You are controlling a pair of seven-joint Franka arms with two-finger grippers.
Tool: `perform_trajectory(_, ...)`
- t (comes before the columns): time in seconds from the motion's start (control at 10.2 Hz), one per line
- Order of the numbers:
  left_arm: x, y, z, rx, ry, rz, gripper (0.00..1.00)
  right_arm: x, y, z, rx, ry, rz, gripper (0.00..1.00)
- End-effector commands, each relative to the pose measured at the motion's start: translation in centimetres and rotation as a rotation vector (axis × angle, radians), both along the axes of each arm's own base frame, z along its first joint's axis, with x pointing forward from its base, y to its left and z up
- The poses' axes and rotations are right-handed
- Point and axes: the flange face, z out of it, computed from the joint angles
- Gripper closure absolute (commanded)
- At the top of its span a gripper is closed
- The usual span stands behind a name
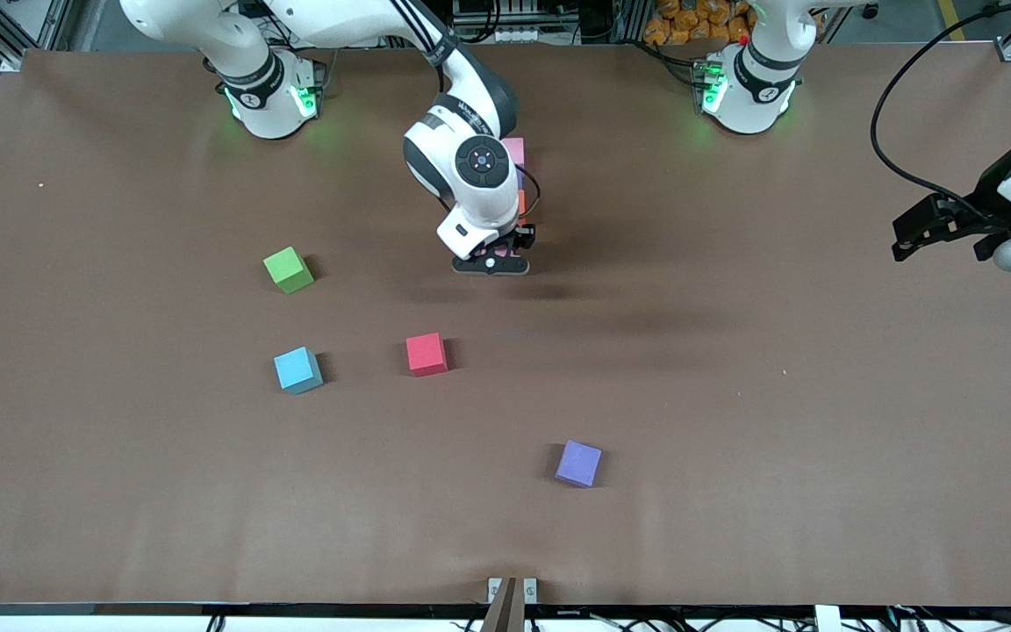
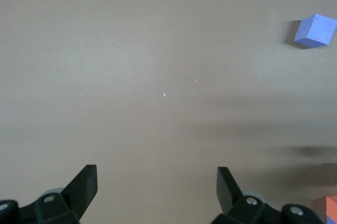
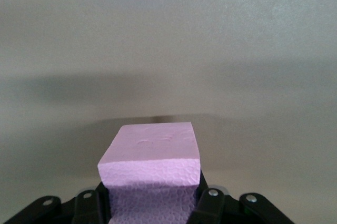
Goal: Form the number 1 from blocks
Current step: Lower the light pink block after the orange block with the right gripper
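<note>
My right gripper (image 1: 492, 261) hangs low over the table's middle, shut on a pink block (image 3: 152, 166) that fills the right wrist view between the fingers (image 3: 208, 205). Partly hidden by that arm, a second pink block (image 1: 515, 150) and an orange block (image 1: 521, 200) lie in line toward the robots' bases. Loose on the table are a green block (image 1: 288, 269), a light blue block (image 1: 297, 369), a red block (image 1: 426, 354) and a purple block (image 1: 578, 463). My left gripper (image 1: 902, 237) waits open over its end of the table. The left wrist view shows the purple block (image 2: 315, 30). The second purple block is partly hidden.
The brown table (image 1: 734, 421) carries only the blocks. A small bracket (image 1: 511, 590) sits at the table's edge nearest the front camera. A black cable (image 1: 887, 105) loops above the left arm's end.
</note>
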Motion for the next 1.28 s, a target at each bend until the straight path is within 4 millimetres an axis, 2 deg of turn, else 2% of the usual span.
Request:
perform_trajectory(0.0,-0.5,-0.1,0.5,-0.020,0.010,-0.014,0.00,-1.2,0.0,-0.1,0.057,0.013,-0.045,1.00)
perform_trajectory(0.29,-0.3,-0.6,-0.2,-0.022,0.022,-0.023,0.00,-2.9,1.3,-0.9,0.049,0.022,-0.014,1.00)
perform_trajectory(0.69,-0.5,-1.0,-0.3,-0.085,0.035,-0.014,0.00,-5.5,1.6,-2.7,0.039,0.019,0.019,1.00)
perform_trajectory(0.88,-0.7,-0.8,-0.3,-0.084,0.050,-0.012,0.00,-5.7,1.1,-3.3,0.027,0.024,0.022,1.00)
perform_trajectory(1.18,-0.9,-2.6,-0.4,-0.072,0.052,-0.039,0.00,-5.8,1.2,-3.8,0.030,0.020,0.021,1.00)
